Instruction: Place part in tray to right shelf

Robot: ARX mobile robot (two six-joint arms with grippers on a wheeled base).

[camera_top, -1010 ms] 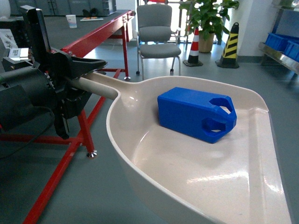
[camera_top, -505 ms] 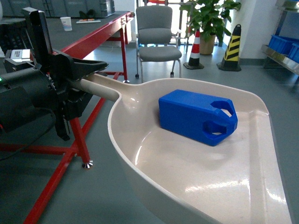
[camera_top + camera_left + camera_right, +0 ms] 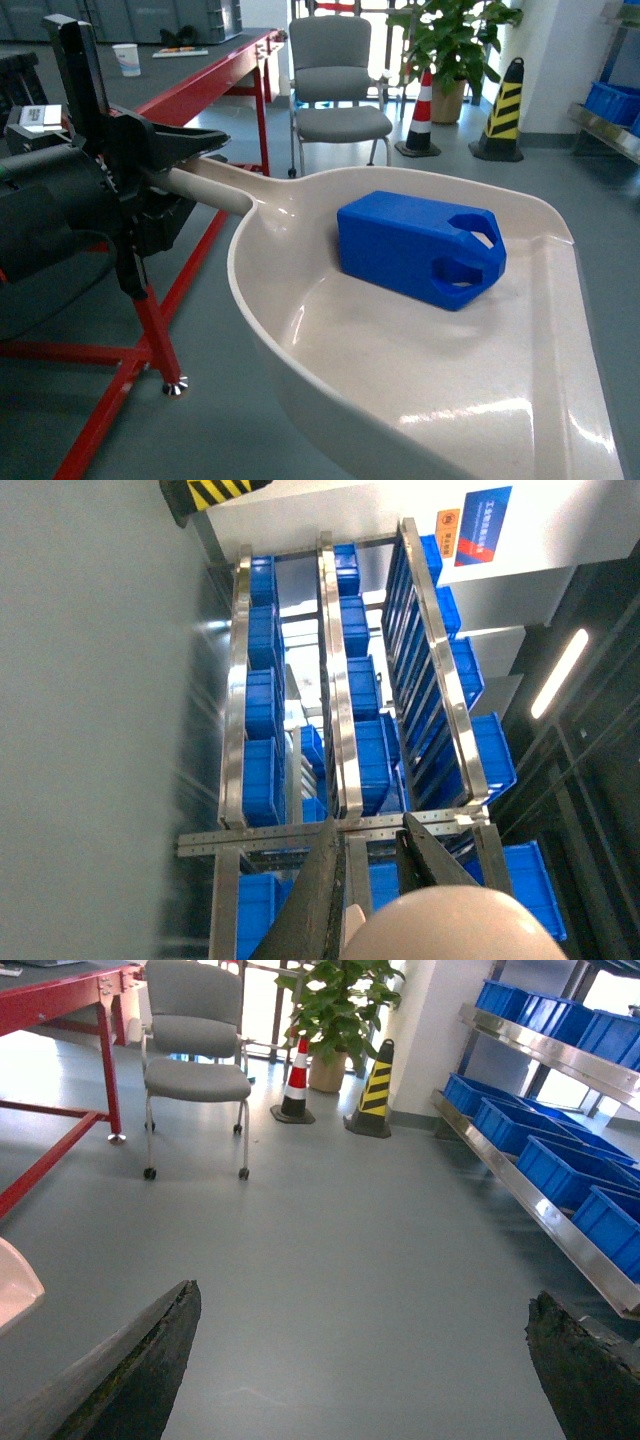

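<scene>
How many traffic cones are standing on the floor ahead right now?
2. A red-and-white cone stands just left of the potted plant, and a yellow-and-black cone stands farther right, near the white wall. Others may be out of frame.

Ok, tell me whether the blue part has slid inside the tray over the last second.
No. The part sits at the same spot against the tray back wall throughout.

The left claw [image 3: 165, 170] reaches in from the left at mid-height, jaws clamped on the tray handle [image 3: 205, 187]; the right claw [image 3: 360, 1360] hangs spread wide, holding nothing.
</scene>
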